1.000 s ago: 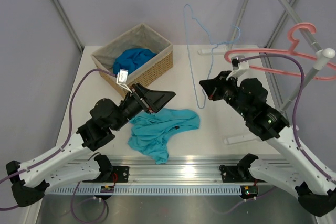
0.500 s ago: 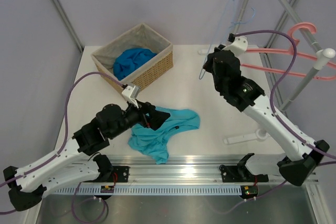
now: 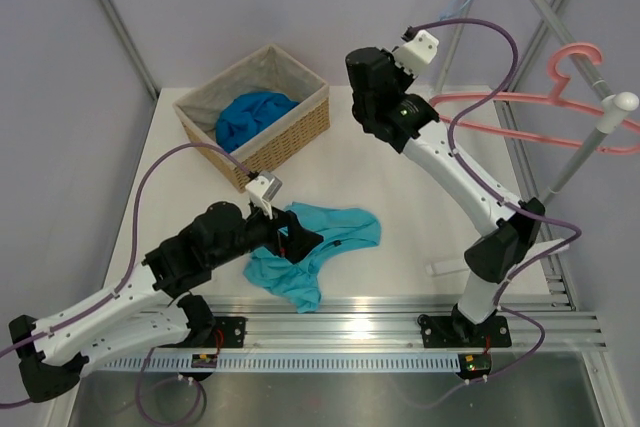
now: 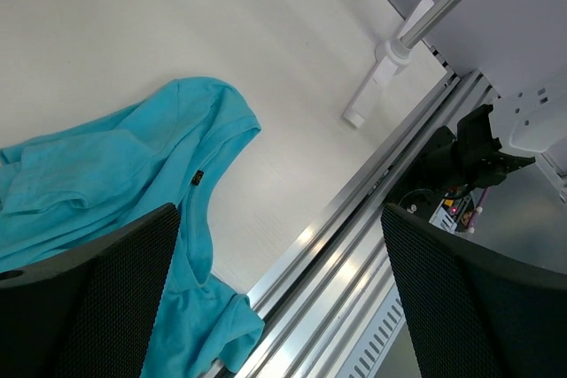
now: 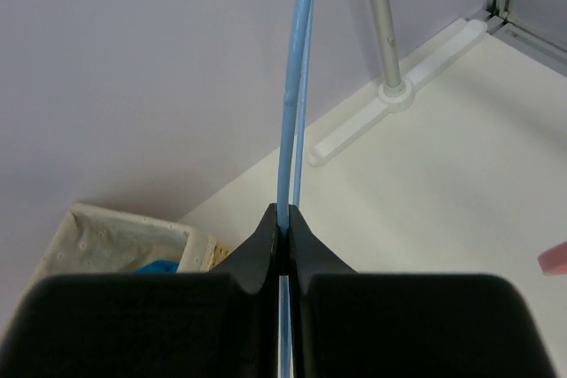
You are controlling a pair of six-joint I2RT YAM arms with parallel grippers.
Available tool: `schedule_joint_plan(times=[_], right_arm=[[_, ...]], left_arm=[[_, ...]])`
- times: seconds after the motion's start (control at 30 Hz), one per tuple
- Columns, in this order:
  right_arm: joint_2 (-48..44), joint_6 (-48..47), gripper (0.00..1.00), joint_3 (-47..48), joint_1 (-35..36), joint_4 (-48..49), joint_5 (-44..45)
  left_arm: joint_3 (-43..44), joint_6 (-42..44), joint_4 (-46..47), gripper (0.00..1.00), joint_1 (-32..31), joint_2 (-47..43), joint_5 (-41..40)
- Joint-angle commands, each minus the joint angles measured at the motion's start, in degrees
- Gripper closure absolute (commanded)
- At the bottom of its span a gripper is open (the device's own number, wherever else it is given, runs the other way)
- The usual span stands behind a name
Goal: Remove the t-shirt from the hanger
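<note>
Nothing in these views gives you legible text.
The one label you can find is the small dark neck label (image 4: 198, 178) at the collar of the teal t-shirt (image 4: 97, 165). It shows as a plain dark tab in the left wrist view and as a mere speck from above, with no lettering you can make out. Along the front rail (image 3: 340, 332) you will also see two small red-and-yellow marks (image 3: 207, 357), one towards each end, both too small for you to read.
</note>
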Motion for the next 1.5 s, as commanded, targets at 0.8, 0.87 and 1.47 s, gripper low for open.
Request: schedule_joint_plan(times=[0.8, 0.87, 1.47], right_arm=[[3.88, 11.54, 1.0, 9.03, -6.36, -10.49, -3.15], [2.39, 12.91, 1.0, 6.4, -6.09, -9.59, -2.81], [7.48, 16.89, 1.0, 25.1, -10.83, -28.12, 0.8]], left_arm=[[-3.01, -0.53, 4.14, 0.01, -0.26, -4.03, 1.46], [-3.72, -0.61, 4.14, 0.01, -0.26, -4.38, 0.67], [-3.63, -2.64, 4.23, 0.01, -0.26, -6.4, 3.05]])
